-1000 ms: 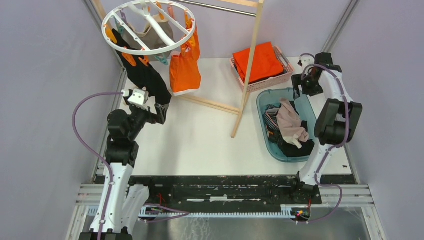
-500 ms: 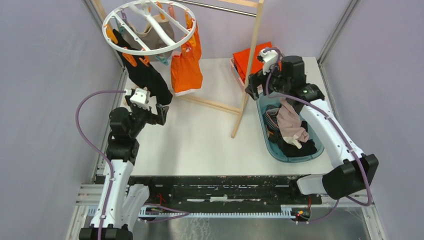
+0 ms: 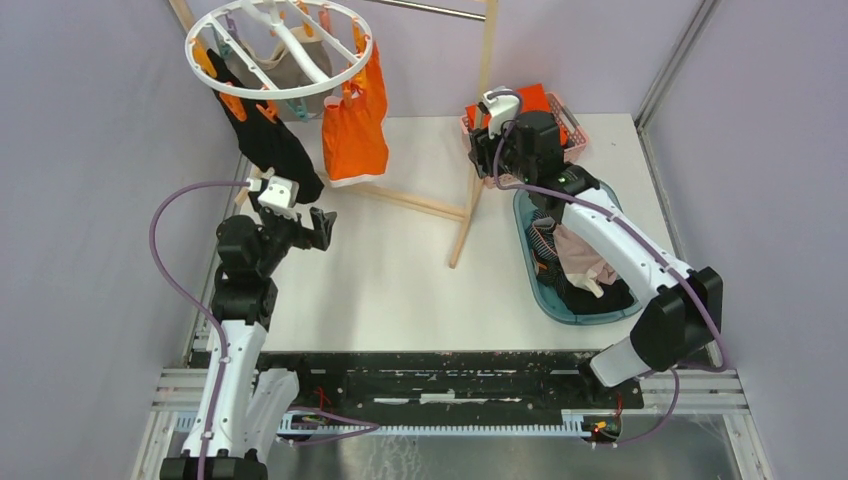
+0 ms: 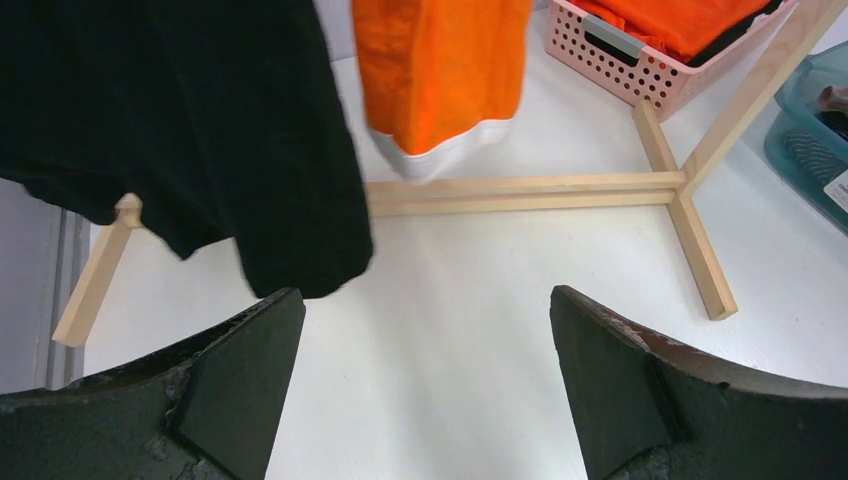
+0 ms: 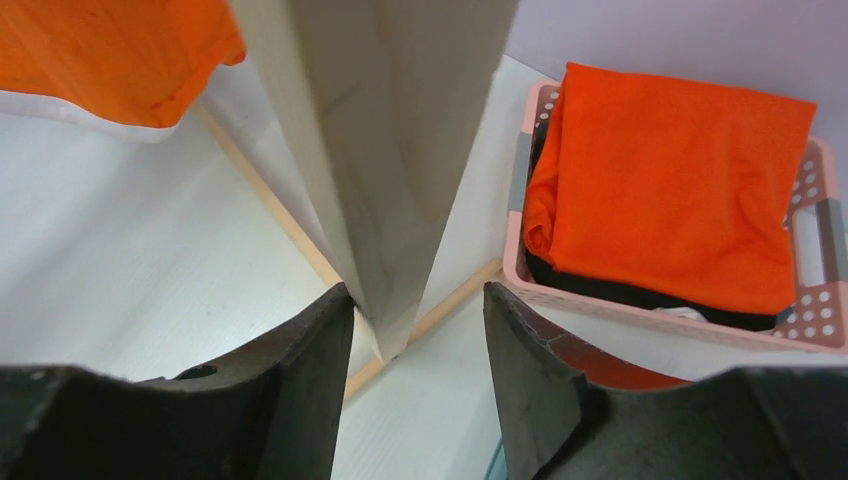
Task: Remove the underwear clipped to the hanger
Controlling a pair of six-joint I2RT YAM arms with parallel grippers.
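Observation:
The white ring hanger (image 3: 278, 50) with orange pegs hangs at the top left. A black underwear (image 3: 268, 145), a beige-grey one (image 3: 280, 72) and an orange one with white trim (image 3: 352, 132) are clipped to it. My left gripper (image 3: 322, 222) is open and empty, just below and right of the black garment's hem (image 4: 200, 130); its fingers frame bare table (image 4: 425, 300). My right gripper (image 3: 478, 150) is open with the wooden post (image 5: 390, 150) between its fingers, close against the left one. The orange underwear also shows in the right wrist view (image 5: 120, 50).
The wooden-post frame (image 3: 468, 195) with its base bars (image 4: 520, 190) stands mid-table. A pink basket (image 3: 573, 125) holds a folded orange cloth (image 5: 680, 180). A blue tub (image 3: 523, 215) of mixed garments lies at the right, under my right arm.
My right arm swung in from the far right to the wooden post. The frame, hanger and garments have shifted left. My left gripper has stayed about where it was.

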